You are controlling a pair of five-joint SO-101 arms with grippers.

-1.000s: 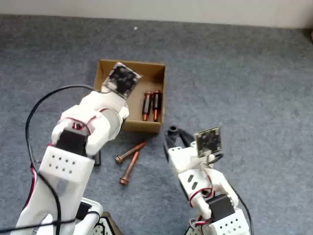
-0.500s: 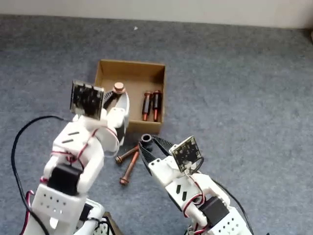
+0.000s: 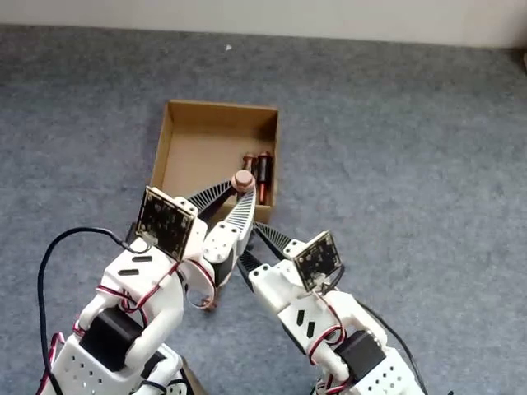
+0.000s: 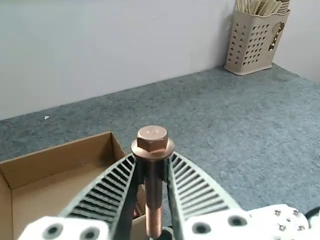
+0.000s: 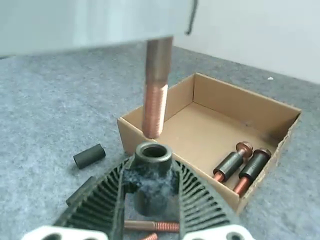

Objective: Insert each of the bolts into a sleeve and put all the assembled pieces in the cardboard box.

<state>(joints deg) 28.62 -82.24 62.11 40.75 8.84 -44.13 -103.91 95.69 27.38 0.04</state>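
My left gripper (image 4: pixel 152 167) is shut on a copper bolt (image 4: pixel 152 150) and holds it upright, head up (image 3: pixel 243 180), by the cardboard box's (image 3: pixel 221 108) near right corner. Directly under it my right gripper (image 5: pixel 152 187) is shut on a black sleeve (image 5: pixel 153 172), standing with its opening up. The bolt's threaded tip (image 5: pixel 152 127) hangs just above that opening. Two assembled pieces (image 5: pixel 242 167) lie side by side against the box's right wall (image 3: pixel 257 169).
Two loose black sleeves lie on the grey carpet beside the box. Loose copper bolts (image 5: pixel 150 226) lie under the right gripper; one bolt head (image 3: pixel 209 304) peeks out beneath the left arm. A beige basket (image 4: pixel 255 35) stands far off by the wall.
The left gripper carried the bolt from over the box up and right to above the sleeve. The right gripper brought the sleeve left, toward the box corner, then held still.
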